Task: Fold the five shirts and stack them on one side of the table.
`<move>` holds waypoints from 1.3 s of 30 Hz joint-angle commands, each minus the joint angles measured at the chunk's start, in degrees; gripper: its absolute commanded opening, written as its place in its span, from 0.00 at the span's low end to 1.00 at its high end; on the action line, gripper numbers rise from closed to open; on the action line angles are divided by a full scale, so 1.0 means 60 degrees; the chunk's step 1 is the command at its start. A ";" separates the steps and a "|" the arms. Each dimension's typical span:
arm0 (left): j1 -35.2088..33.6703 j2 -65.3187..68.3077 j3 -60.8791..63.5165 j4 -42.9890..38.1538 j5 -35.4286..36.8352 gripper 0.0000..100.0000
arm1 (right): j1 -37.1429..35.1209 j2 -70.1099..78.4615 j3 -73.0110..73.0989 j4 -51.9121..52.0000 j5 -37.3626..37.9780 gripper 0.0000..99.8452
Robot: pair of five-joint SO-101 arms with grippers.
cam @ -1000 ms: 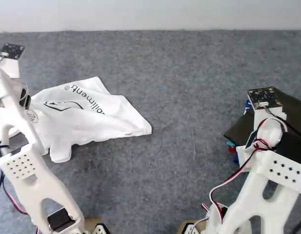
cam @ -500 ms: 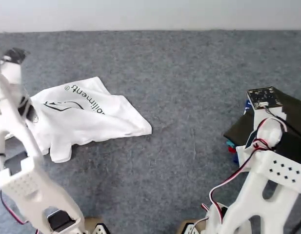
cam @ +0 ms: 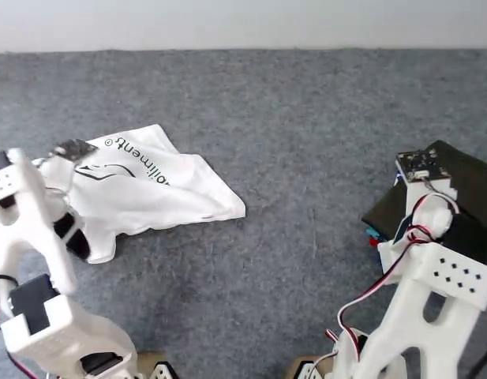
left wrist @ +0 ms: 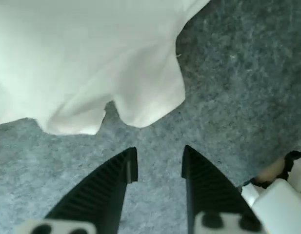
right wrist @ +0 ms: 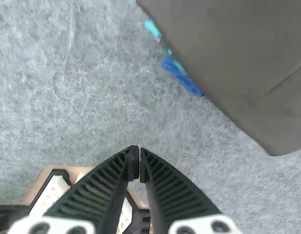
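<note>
Grey, felt-like table covering spans the high view below a white wall, its nap coarse and mottled.

Left arm, of white plastic with perforated panels, rises along the left edge of the frame. Right arm, of the same build with red and black wires, stands at the lower right.

White shirt lies left of centre, loosely folded and rumpled. Its long axis runs from the left edge toward mid-frame, and it narrows to a blunt corner that points right and slightly down. Black lettering crosses its upper panel on a diagonal. The cloth is soft and matte, with rounded lobes along its lower hem.

Dark folded stack sits at the right edge as a flat slab with straight sides, its top garment smooth. Blue and teal cloth edges show under one side.

Left gripper has ribbed black fingers spread apart with nothing between them, over bare covering just beside the shirt's hem.

Right gripper has its ribbed fingers pressed together at the tips, holding nothing, near the stack.
</note>
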 commanded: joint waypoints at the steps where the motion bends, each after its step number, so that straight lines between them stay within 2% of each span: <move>1: 0.0645 -0.0308 0.0725 -0.0791 0.0161 0.17 | -0.0066 -0.0168 0.0117 0.0344 -0.0103 0.01; 9: 0.2022 0.1333 0.1077 -0.2520 0.1670 0.17 | -0.0066 -0.0256 0.0117 0.0359 -0.0073 0.01; 12: 0.2110 0.1905 0.1062 -0.3062 0.2315 0.17 | -0.0066 -0.0256 0.0117 0.0374 -0.0073 0.01; 15: 0.2110 0.2081 0.0725 -0.3136 0.2696 0.11 | -0.0066 -0.0256 0.0117 0.0374 -0.0073 0.01; 19: 0.2593 0.1861 0.0330 -0.2388 0.2725 0.02 | -0.0066 -0.0256 0.0117 0.0359 -0.0073 0.01; 24: 0.4190 0.0938 0.0198 -0.1040 0.2842 0.02 | -0.0066 -0.0256 0.0117 0.0330 -0.0073 0.01; 30: 0.6637 -0.0396 0.0198 -0.0352 0.4205 0.02 | -0.0066 -0.0256 0.0117 0.0315 -0.0073 0.01; 34: 0.8103 -0.0513 0.0168 -0.0044 0.5055 0.02 | -0.0066 -0.0256 0.0117 0.0315 -0.0059 0.01; 39: 0.8498 -0.0923 0.0139 0.0220 0.5465 0.02 | -0.0051 -0.0256 0.0117 0.0315 -0.0059 0.01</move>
